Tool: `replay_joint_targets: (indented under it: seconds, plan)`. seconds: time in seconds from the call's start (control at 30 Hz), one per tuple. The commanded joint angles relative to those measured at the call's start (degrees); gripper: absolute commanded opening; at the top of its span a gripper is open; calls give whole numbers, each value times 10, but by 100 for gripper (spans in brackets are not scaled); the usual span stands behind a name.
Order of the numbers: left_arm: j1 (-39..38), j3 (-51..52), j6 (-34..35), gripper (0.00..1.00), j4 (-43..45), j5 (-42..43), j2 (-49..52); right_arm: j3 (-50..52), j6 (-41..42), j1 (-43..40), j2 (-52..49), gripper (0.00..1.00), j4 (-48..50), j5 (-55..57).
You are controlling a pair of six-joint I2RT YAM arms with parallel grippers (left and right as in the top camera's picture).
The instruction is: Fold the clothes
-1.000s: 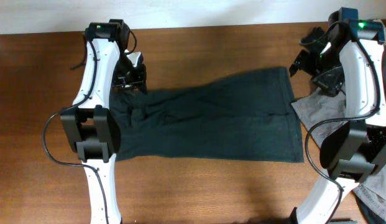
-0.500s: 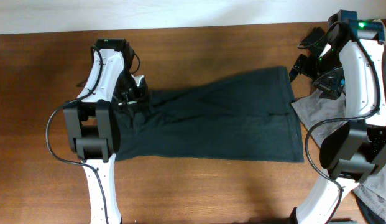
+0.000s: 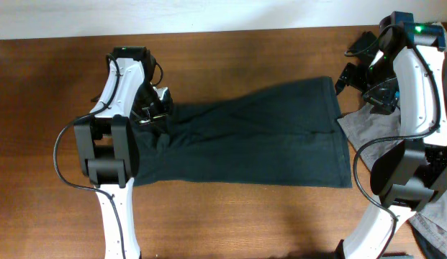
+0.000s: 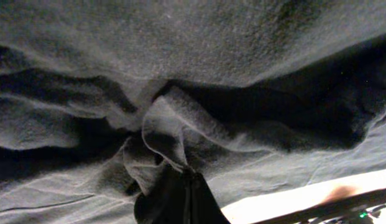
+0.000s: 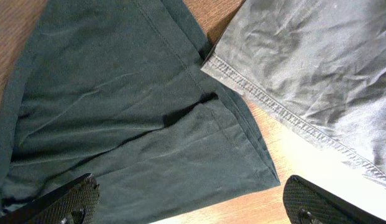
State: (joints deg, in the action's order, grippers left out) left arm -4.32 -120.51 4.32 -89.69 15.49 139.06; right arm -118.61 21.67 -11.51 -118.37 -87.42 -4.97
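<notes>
The counter (image 3: 230,223) carries the clothes (image 3: 259,144), a dark garment spread lengthwise across its middle. It is rumpled at the left end and lies flat toward the right hem. You can see no fold in it yet, so I judge the task barely begun, with every fold left to make. A grey garment (image 5: 317,68) lies at the right hem, its stitched corner touching the dark edge midway along, and I cannot tell which lies on top. You will want to keep it out of the work. Your left tool (image 4: 186,193) is clenched on a pinch of the dark fabric at the rumpled left end. Your right tool (image 5: 191,202) hangs spread wide above the right hem corner, grasping nothing.
</notes>
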Motion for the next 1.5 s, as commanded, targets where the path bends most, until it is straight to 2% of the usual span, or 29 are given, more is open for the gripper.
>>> replay_joint_targets:
  seconds: [0.0,0.3,0.5,0.77,0.87,1.07,1.17,1.37,1.47]
  plan:
    - [3,5,0,1,3,-2,-4,2,-5,3,-1,99,-2,11]
    - [-17,5,-1,0,-52,2,-4,2,-5,3,-1,99,0,12]
    - [-66,5,-26,1,-68,4,-4,2,-5,3,-1,99,0,31]
    - [-116,8,-26,1,-71,1,-4,2,-5,3,-1,99,-2,35]
    - [-127,24,-27,7,-71,-12,-4,2,-5,3,-1,99,-2,35]
    - [-133,61,-41,8,-71,1,-6,2,-5,3,-1,99,-2,35]
    - [-132,61,-82,7,-71,50,-24,2,-5,2,-1,99,-2,35]
    - [-122,51,-85,7,-24,55,-111,2,-4,2,-1,99,-2,35]
    - [-111,51,-66,16,12,24,-148,2,-4,2,-1,99,-2,35]
